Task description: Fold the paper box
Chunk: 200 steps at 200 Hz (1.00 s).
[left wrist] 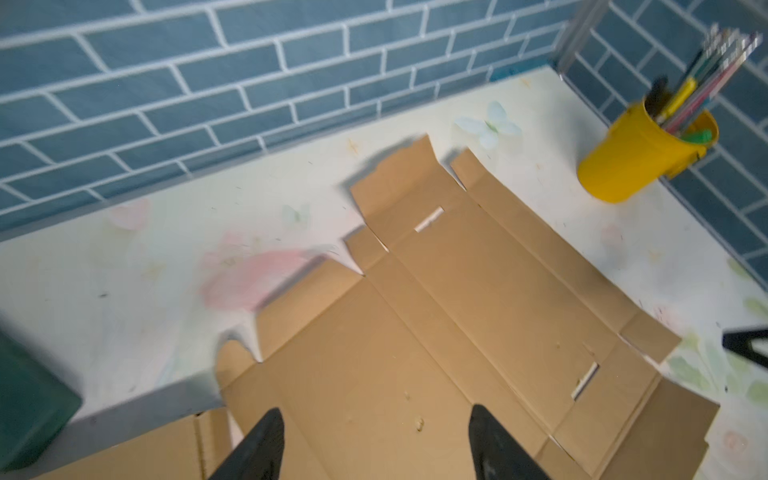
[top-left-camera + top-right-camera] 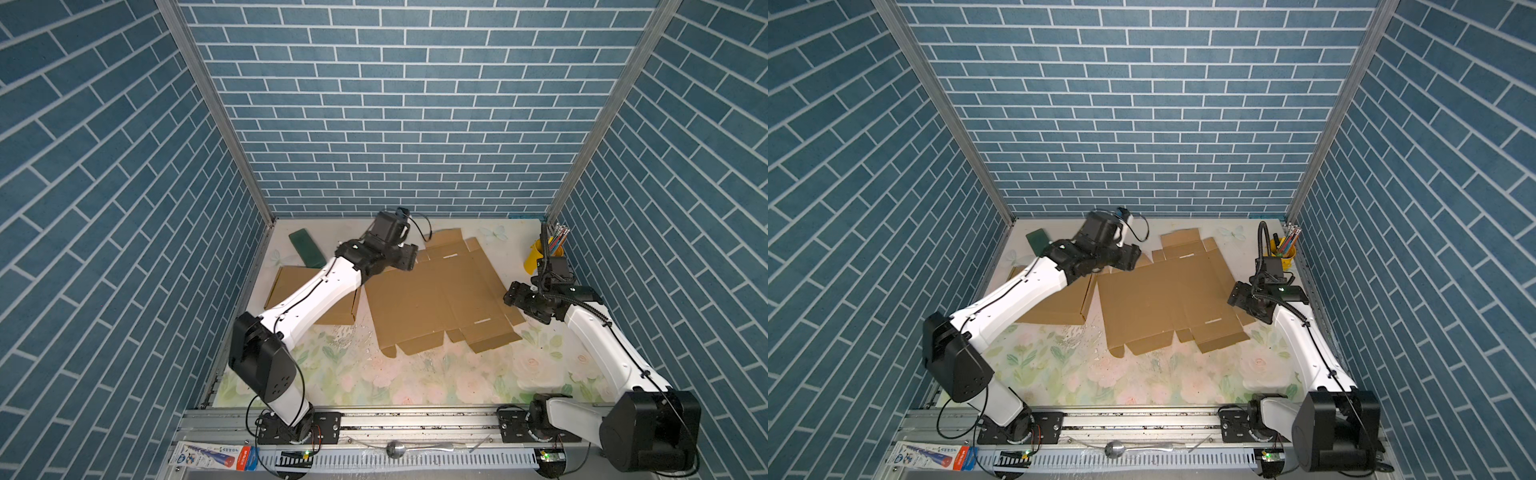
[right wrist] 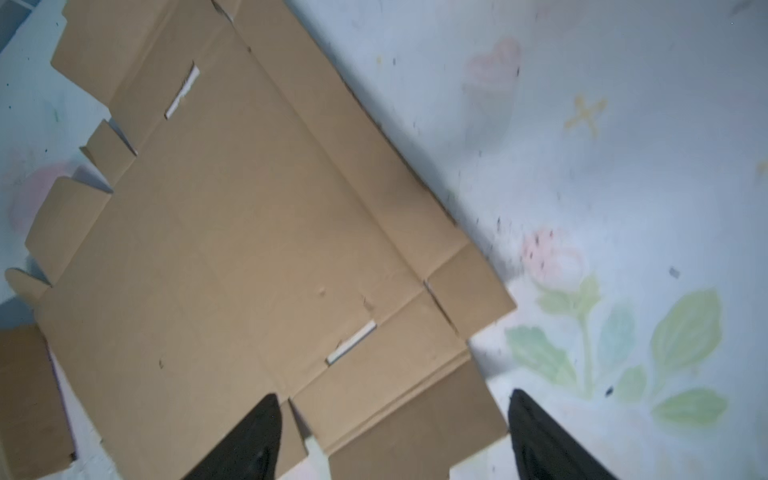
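Note:
The paper box [image 2: 440, 299] [image 2: 1167, 299] is a flat, unfolded brown cardboard blank with flaps and two slots, lying in the middle of the table. My left gripper [image 2: 409, 259] [image 2: 1129, 257] hovers over its far left edge. In the left wrist view the left gripper [image 1: 376, 409] is open, with only the flat panel [image 1: 436, 332] below it. My right gripper [image 2: 513, 293] [image 2: 1235, 293] is at the blank's right edge. In the right wrist view the right gripper [image 3: 393, 395] is open wide above a side flap [image 3: 415, 415], holding nothing.
A second, folded cardboard piece [image 2: 291, 286] [image 2: 1059, 307] lies under my left arm. A dark green flat object [image 2: 307, 248] sits at the back left. A yellow cup of pens [image 2: 536, 253] [image 1: 640, 158] stands at the back right. A spoon [image 2: 395, 449] rests on the front rail.

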Tool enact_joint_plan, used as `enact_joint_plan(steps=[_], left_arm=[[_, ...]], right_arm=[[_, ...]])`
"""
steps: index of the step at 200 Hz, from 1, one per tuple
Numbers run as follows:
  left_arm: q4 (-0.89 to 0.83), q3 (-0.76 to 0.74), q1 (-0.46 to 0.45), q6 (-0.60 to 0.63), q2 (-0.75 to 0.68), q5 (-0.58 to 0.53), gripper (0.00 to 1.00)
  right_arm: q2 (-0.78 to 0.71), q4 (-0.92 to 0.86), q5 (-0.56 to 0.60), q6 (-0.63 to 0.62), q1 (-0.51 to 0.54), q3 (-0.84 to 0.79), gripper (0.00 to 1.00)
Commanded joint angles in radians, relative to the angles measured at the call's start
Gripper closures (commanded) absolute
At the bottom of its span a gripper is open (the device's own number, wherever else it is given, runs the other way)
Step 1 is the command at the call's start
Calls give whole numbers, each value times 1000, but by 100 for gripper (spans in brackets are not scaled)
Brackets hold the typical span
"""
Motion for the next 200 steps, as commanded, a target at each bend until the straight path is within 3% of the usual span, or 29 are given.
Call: enact_joint_plan(steps=[1,22,37,79,145,164,200], left_arm=[[-15,39,-47,-19,92,17,29],[22,86,-78,-48,205,70,29],[53,118,-84,-71,282,104,30],[88,167,-81,-77,419,143,32],[186,20,-61,-115,444,183,39],[196,-21,-59,-115,439,175,41],[231,-106,-52,-128,430,176,44]], right_arm=[[92,137,-63,-117,-72,58,15],[194,196,-109,-132,-84,121,29],[239,276,-107,-113,-93,99,33],[361,370,-184,-101,-104,78,29],[520,374,-241,-143,-102,123,22],[547,356,-260,-156,-100,136,22],[557,310,-316,-186,-88,155,32]])
